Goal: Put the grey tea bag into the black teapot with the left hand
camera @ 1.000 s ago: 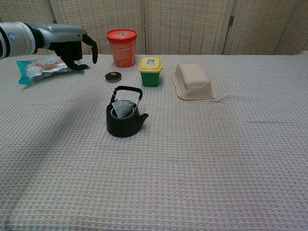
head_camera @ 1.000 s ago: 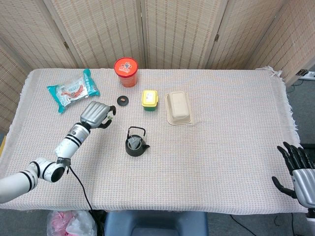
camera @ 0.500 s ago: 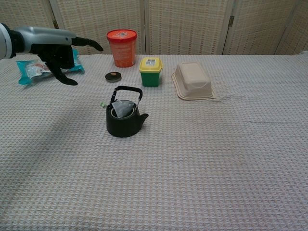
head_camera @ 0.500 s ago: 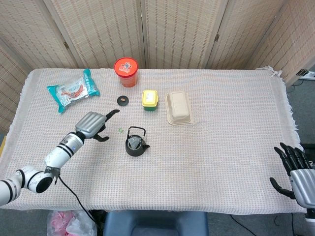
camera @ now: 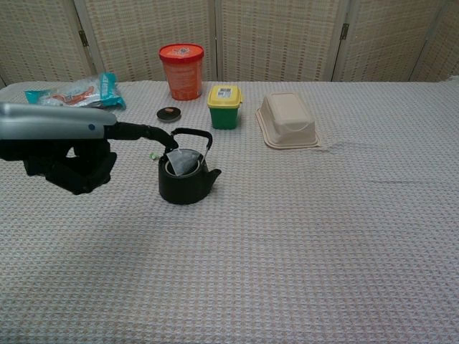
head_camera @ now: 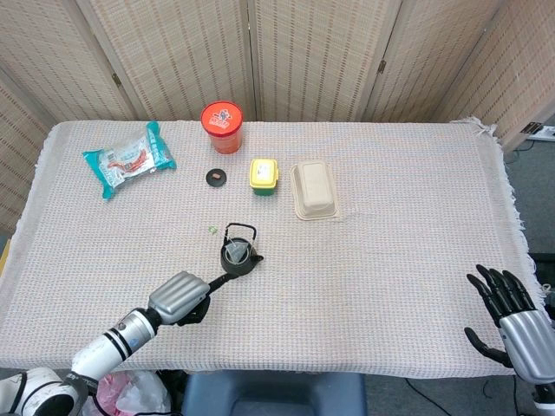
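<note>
The black teapot [head_camera: 238, 258] [camera: 186, 179] stands upright near the middle of the table. The grey tea bag [head_camera: 236, 252] [camera: 183, 162] sits in its open mouth, and a small green tag [head_camera: 212, 230] [camera: 153, 155] lies on the cloth to its left. My left hand [head_camera: 182, 297] [camera: 64, 147] hovers in front and to the left of the pot, holding nothing. One finger stretches towards the handle; the others are bent under the palm. My right hand [head_camera: 507, 321] hangs off the table's front right corner with its fingers spread and nothing in it.
Behind the pot lie a small black lid [head_camera: 216, 177] [camera: 168, 113], a yellow-lidded green tub [head_camera: 264, 176] [camera: 225, 106] and a beige lidded box [head_camera: 314, 190] [camera: 288, 120]. A red tub [head_camera: 222, 127] [camera: 181, 70] and a snack packet [head_camera: 128, 158] [camera: 72, 89] sit further back left.
My left hand has drawn back from the far left of the table, near the packet, towards the front edge. The tea bag stays in the pot. My right hand shifted slightly.
</note>
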